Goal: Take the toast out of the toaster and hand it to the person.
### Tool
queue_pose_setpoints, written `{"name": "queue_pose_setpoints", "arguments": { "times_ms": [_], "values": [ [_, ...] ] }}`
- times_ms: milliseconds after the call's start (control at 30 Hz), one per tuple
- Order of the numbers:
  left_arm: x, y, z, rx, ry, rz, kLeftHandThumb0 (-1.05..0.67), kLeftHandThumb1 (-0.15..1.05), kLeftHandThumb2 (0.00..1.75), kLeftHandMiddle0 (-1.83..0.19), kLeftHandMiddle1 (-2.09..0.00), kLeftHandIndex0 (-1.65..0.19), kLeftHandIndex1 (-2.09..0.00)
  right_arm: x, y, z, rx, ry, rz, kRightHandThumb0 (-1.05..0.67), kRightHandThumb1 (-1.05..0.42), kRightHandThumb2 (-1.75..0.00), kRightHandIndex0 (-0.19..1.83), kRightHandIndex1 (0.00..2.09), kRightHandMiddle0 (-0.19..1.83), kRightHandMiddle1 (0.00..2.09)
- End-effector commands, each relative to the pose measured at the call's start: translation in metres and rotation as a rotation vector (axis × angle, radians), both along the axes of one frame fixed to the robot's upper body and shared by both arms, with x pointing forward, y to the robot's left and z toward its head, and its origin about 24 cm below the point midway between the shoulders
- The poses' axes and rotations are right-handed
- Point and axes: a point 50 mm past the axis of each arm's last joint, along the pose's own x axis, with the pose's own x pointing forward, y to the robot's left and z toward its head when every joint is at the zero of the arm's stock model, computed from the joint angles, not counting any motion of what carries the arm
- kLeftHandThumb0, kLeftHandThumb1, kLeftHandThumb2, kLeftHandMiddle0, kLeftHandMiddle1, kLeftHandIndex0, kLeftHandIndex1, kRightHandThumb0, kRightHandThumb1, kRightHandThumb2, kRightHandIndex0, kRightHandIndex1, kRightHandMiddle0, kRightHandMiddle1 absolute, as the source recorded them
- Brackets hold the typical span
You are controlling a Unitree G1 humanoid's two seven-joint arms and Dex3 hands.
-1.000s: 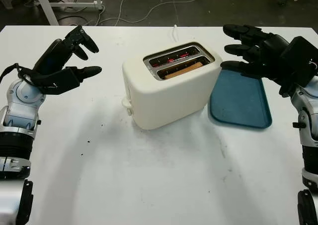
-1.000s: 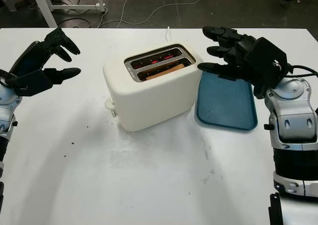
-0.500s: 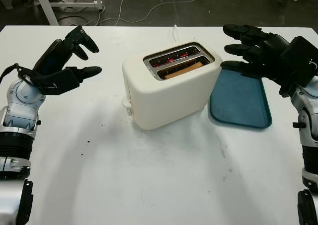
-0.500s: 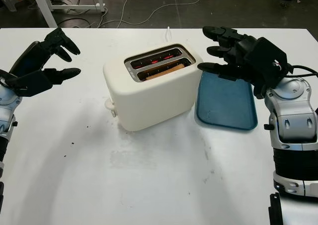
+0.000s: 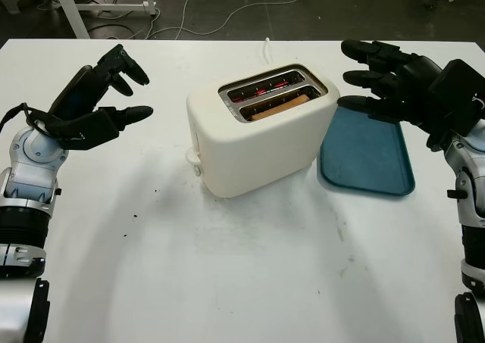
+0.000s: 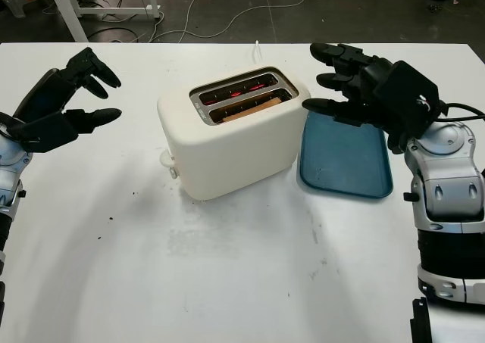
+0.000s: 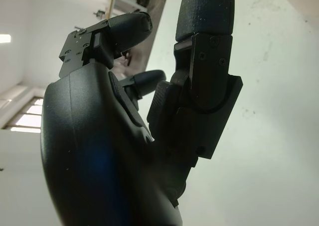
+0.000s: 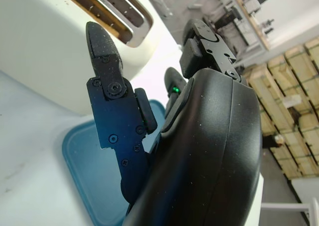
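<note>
Toast [image 5: 279, 107] sits in the near slot of the toaster [image 5: 258, 135] mid-tabletop, not yet grasped. Right hand [image 5: 394, 82], open, hovers beside it over the tray [image 5: 371, 161]; left hand [image 5: 95, 104] open, well apart.

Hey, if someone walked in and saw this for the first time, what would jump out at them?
The cream toaster in the middle of the white table, its far slot glowing red and a slice of toast sitting in the near one. Next, the two black robot hands flanking it in the air, both open: the left hand off to one side, the right hand close by the toaster above a blue tray.
</note>
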Motion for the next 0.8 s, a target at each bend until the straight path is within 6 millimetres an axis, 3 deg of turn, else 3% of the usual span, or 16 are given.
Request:
{"name": "queue_pose_setpoints", "arguments": {
  "times_ms": [0, 767],
  "values": [
    [-0.0023, 0.0025, -0.0002, -0.009, -0.022, 0.003, -1.05, 0.92, 0.35, 0.00, -1.75, 0.00, -1.62, -0.0019, 0.0007, 0.0017, -0.001, -0.013, 0.001, -0.44, -0.83, 0.00, 0.00, 0.58, 0.26, 0.04],
    [-0.0013, 0.0011, 0.0022, -0.018, -0.021, -0.009, -1.05, 0.92, 0.34, 0.00, -1.75, 0.00, -1.62, -0.0013, -0.0001, 0.0009, 0.007, -0.011, -0.002, -0.47, -0.83, 0.00, 0.00, 0.58, 0.26, 0.05]
  ]
}}
